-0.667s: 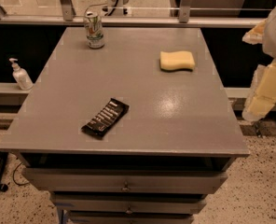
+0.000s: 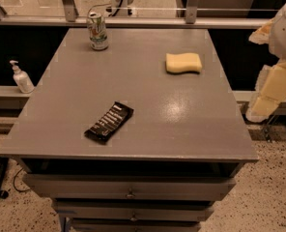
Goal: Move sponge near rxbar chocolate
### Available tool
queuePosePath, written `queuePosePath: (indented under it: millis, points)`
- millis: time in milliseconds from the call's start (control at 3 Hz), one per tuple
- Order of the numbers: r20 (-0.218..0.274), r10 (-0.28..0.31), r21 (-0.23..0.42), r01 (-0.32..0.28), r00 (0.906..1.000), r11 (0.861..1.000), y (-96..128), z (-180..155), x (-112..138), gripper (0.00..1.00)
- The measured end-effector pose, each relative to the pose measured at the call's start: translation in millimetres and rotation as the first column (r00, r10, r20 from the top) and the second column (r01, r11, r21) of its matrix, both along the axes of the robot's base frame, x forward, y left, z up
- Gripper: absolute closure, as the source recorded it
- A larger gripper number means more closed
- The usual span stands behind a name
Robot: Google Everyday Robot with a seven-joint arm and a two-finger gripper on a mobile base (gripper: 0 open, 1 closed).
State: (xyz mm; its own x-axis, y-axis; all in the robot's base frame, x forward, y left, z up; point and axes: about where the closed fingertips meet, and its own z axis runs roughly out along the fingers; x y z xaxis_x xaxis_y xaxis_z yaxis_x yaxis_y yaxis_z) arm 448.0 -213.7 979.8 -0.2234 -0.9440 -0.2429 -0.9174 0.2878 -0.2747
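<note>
The pale yellow sponge (image 2: 183, 63) lies flat on the grey table (image 2: 148, 115), toward the far right. The rxbar chocolate (image 2: 109, 123), a black wrapper with white lettering, lies diagonally at the front left of the middle. The two are well apart. My gripper (image 2: 267, 96), cream-coloured, hangs off the table's right side, beyond the edge and to the right of the sponge, touching nothing.
A green-and-white drink can (image 2: 97, 31) stands upright at the far left corner. A white pump bottle (image 2: 21, 77) stands on a ledge left of the table. A railing (image 2: 143, 19) runs behind. Drawers (image 2: 128, 187) sit under the tabletop.
</note>
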Motion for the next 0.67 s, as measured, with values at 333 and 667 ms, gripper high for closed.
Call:
queuePosePath:
  millis: [333, 667]
  points:
    - [0.025, -0.019, 0.108, 0.016, 0.9995, 0.994, 6, -10, 37, 0.00]
    - [0.061, -0.041, 0.230, 0.026, 0.9973, 0.973, 13, -29, 89, 0.00]
